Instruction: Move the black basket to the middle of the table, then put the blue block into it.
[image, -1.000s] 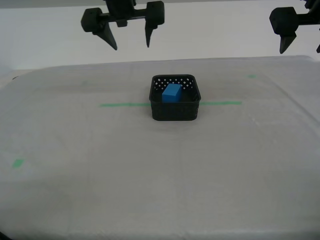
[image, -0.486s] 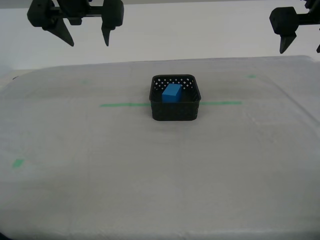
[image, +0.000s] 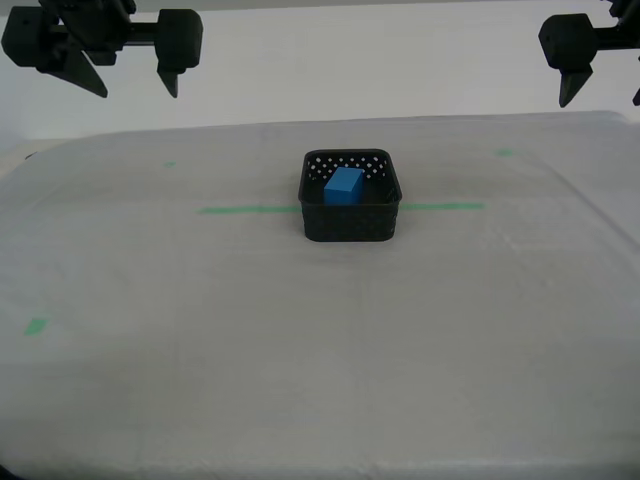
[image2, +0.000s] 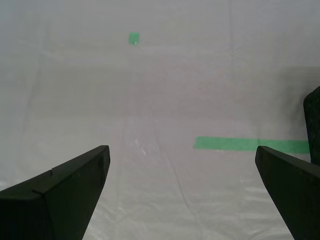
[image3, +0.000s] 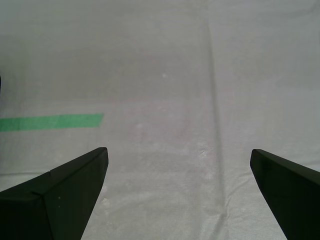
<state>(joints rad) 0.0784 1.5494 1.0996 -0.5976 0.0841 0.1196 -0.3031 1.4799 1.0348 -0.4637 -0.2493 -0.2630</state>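
blue block (image: 344, 185) in black basket (image: 350, 222), well apart from both end effectors.

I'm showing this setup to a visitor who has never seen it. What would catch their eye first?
The bright blue block stands out at once, sitting inside the black basket in the middle of the pale table, on the thin green tape line. Next come two open black grippers raised above the table's far edge, one in each upper corner of the exterior view.

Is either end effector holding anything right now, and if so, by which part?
Nothing is held. My first end effector and second end effector are both open over bare table. The block sits in the basket.
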